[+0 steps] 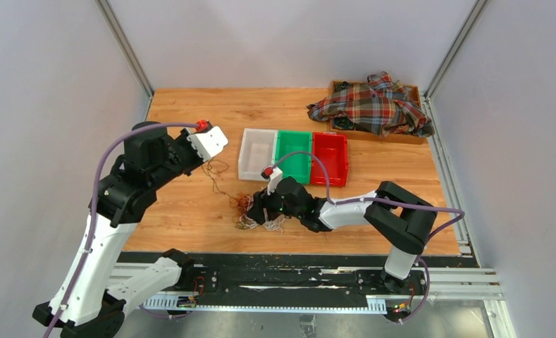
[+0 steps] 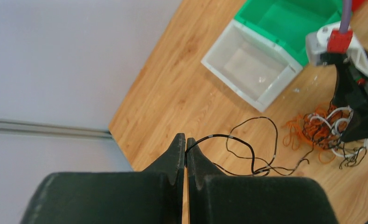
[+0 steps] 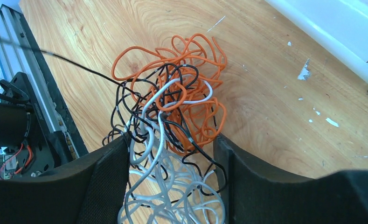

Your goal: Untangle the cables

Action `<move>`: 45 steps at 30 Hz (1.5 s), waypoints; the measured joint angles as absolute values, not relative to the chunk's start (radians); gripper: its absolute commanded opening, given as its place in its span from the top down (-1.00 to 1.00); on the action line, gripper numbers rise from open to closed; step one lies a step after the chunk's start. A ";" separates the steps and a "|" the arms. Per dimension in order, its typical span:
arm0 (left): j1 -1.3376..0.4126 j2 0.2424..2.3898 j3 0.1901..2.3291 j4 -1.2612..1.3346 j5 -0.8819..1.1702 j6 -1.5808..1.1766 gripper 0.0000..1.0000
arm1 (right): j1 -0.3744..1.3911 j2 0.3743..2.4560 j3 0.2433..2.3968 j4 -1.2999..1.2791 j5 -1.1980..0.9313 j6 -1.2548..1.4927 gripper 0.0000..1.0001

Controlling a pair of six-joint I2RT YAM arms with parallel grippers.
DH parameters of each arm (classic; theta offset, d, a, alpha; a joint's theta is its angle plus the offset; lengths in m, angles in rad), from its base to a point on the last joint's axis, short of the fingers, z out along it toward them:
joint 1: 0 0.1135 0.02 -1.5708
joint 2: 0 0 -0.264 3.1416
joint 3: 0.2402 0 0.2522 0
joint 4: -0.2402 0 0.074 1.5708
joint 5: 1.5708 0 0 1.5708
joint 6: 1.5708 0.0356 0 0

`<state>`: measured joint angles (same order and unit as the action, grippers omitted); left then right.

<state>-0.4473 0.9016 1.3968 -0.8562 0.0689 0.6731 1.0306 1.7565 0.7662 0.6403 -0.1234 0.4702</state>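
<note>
Between the jaws of the left gripper (image 2: pixel 186 150), clenched tight, one black cable (image 2: pixel 219 136) is pinched right at the tips. That arm is raised over the left side of the tabletop (image 1: pixel 183 211), and the cable drops away from it in loose loops onto the wood, running right toward the pile.

Over to the right gripper (image 3: pixel 171 140): jaws released and standing apart, low over the near middle of the tabletop, one finger either side of the tangle of cables (image 3: pixel 172 107). Orange, black and white strands are knotted together there, orange bunched on the far side, white spilling down between the fingers. A few strands brush the inner faces of the pads (image 3: pixel 108 177).

Just beyond the tangle, three bins sit touching in a row: white bin (image 1: pixel 244 158) on the left, green bin (image 1: pixel 294 134) in the middle, red bin (image 1: pixel 329 135) on the right. At the far right corner, a plaid shirt (image 1: pixel 373 105) is heaped in a wooden tray (image 1: pixel 391 138).
</note>
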 measured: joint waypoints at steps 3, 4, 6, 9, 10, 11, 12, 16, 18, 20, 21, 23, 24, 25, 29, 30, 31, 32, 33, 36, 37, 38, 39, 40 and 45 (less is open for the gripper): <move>-0.447 0.874 1.309 -0.845 0.040 0.689 0.99 | 1.031 1.745 0.765 0.625 -0.130 0.463 0.33; -0.447 0.863 1.279 -0.842 0.034 0.693 0.99 | 1.031 1.745 0.765 0.622 -0.131 0.460 0.54; -0.447 0.839 1.216 -0.838 0.020 0.697 0.99 | 1.031 1.745 0.766 0.616 -0.135 0.455 0.89; -0.447 0.802 1.110 -0.835 0.010 0.697 0.99 | 1.027 1.744 0.780 0.593 -0.151 0.448 0.99; -0.447 0.789 1.071 -0.832 0.007 0.697 0.89 | 1.026 1.740 0.785 0.583 -0.155 0.446 0.99; -0.447 0.781 1.040 -0.832 0.006 0.696 0.61 | 1.025 1.731 0.789 0.569 -0.159 0.445 0.99; -0.447 0.770 1.000 -0.828 0.005 0.692 0.29 | 1.022 1.719 0.790 0.561 -0.162 0.443 0.99; -0.447 0.748 0.890 -0.835 0.032 0.669 -0.51 | 1.011 1.654 0.797 0.532 -0.188 0.427 0.99; -0.447 0.739 0.869 -0.843 0.075 0.643 -0.57 | 1.005 1.627 0.817 0.525 -0.218 0.421 0.99; -0.447 0.730 0.874 -0.847 0.131 0.624 -0.57 | 1.003 1.611 0.841 0.522 -0.253 0.417 0.99; -0.447 0.727 0.882 -0.849 0.162 0.616 -0.57 | 1.002 1.606 0.856 0.522 -0.273 0.415 0.99; -0.447 0.723 0.912 -0.852 0.239 0.606 -0.53 | 1.001 1.603 0.885 0.521 -0.321 0.406 0.99; -0.447 0.724 0.928 -0.852 0.271 0.604 -0.50 | 1.001 1.603 0.896 0.519 -0.340 0.402 0.99; -0.447 0.726 0.940 -0.851 0.296 0.604 -0.45 | 1.001 1.603 0.907 0.517 -0.361 0.398 0.99; -0.447 0.756 0.970 -0.842 0.385 0.606 -0.29 | 1.001 1.603 0.921 0.516 -0.429 0.389 0.99; -0.447 0.771 0.970 -0.839 0.402 0.607 -0.26 | 1.001 1.603 0.921 0.516 -0.441 0.387 0.99; -0.447 0.790 0.970 -0.839 0.419 0.606 -0.22 | 1.000 1.603 0.921 0.516 -0.453 0.387 0.99; -0.447 0.809 0.970 -0.839 0.435 0.607 -0.19 | 1.000 1.603 0.921 0.517 -0.465 0.387 0.99; -0.447 0.823 0.970 -0.839 0.445 0.606 -0.17 | 1.001 1.603 0.921 0.518 -0.473 0.387 0.99; -0.447 0.872 0.963 -0.837 0.471 0.607 -0.13 | 1.000 1.599 0.921 0.520 -0.501 0.388 0.96; -0.447 0.876 0.958 -0.834 0.474 0.606 -0.09 | 1.000 1.597 0.921 0.523 -0.507 0.389 0.96; -0.447 0.878 0.950 -0.827 0.477 0.604 -0.01 | 1.000 1.596 0.921 0.526 -0.513 0.389 0.96; -0.447 0.878 0.945 -0.821 0.480 0.600 0.10 | 1.001 1.594 0.921 0.529 -0.520 0.390 0.96; -0.447 0.878 0.941 -0.816 0.486 0.596 0.27 | 1.000 1.592 0.921 0.531 -0.524 0.392 0.95; -0.448 0.876 0.933 -0.811 0.508 0.577 0.98 | 0.994 1.589 0.916 0.542 -0.523 0.398 0.74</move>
<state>-0.4477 0.8761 0.9325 -0.8112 0.5076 0.5774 0.9936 1.5894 0.9165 0.5419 -0.5232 0.3981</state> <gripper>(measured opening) 0.118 0.077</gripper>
